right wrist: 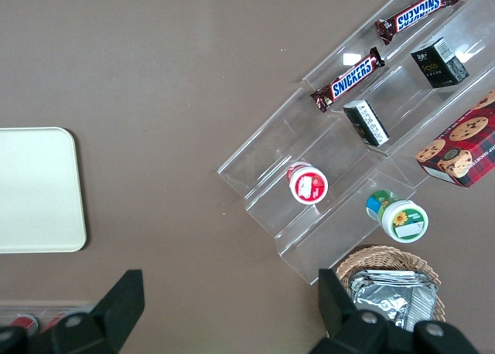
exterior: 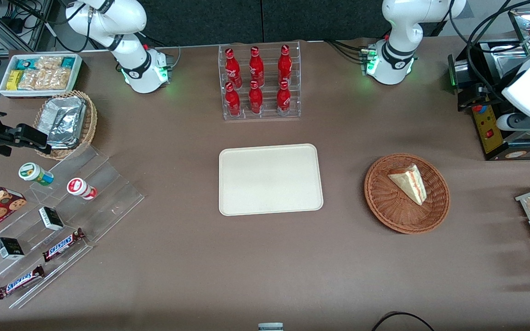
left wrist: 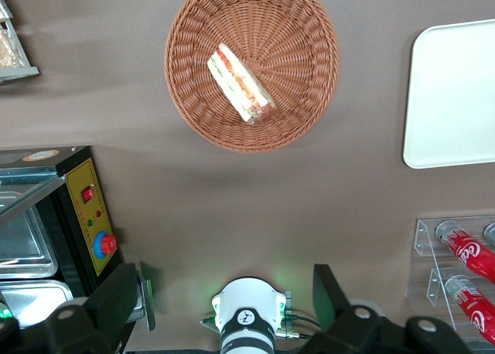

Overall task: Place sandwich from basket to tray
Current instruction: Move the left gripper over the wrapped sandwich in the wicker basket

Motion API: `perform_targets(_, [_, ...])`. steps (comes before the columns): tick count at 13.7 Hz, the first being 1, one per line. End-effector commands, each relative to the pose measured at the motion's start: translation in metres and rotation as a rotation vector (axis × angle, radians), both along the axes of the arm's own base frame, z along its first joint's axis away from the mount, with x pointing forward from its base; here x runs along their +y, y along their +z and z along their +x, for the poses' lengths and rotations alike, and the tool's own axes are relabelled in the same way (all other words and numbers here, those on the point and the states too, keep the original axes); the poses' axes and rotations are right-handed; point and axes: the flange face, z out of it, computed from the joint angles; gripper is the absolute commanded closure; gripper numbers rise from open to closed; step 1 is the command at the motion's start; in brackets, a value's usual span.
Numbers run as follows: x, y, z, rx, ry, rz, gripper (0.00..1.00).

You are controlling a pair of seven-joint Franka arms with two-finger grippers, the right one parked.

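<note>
Sandwich lies on its side in the basket, which sits beside the tray, toward the working arm's end of the table. It looks light, soft and easily crushed, so a gentle pinch across the two bread faces near the thick middle seems safest. It is a pale wedge with red-pink filling along its cut edge. The gripper hangs high above the table, well apart from the basket, fingers spread wide and holding nothing.
</note>
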Motion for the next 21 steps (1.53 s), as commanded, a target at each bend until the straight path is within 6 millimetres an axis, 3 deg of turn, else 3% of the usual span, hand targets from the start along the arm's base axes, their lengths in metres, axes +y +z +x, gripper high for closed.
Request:
perform_targets(1, [-0.003, 0.01, 0.002, -0.032, -0.032, 0.017, 0.0])
perform_targets(5, [0.003, -0.008, 0.01, -0.016, -0.024, 0.027, 0.0])
perform_targets(8, [0.032, -0.064, 0.016, -0.008, 0.033, 0.028, 0.0])
perform_targets(11, [0.042, -0.118, 0.014, -0.027, 0.09, 0.026, 0.0])
perform_targets(15, [0.039, -0.195, 0.009, -0.092, 0.283, 0.06, 0.0])
perform_targets(19, [0.036, -0.245, 0.0, -0.182, 0.495, 0.068, 0.0])
perform_targets(21, [0.028, -0.26, -0.005, -0.208, 0.578, 0.072, 0.0])
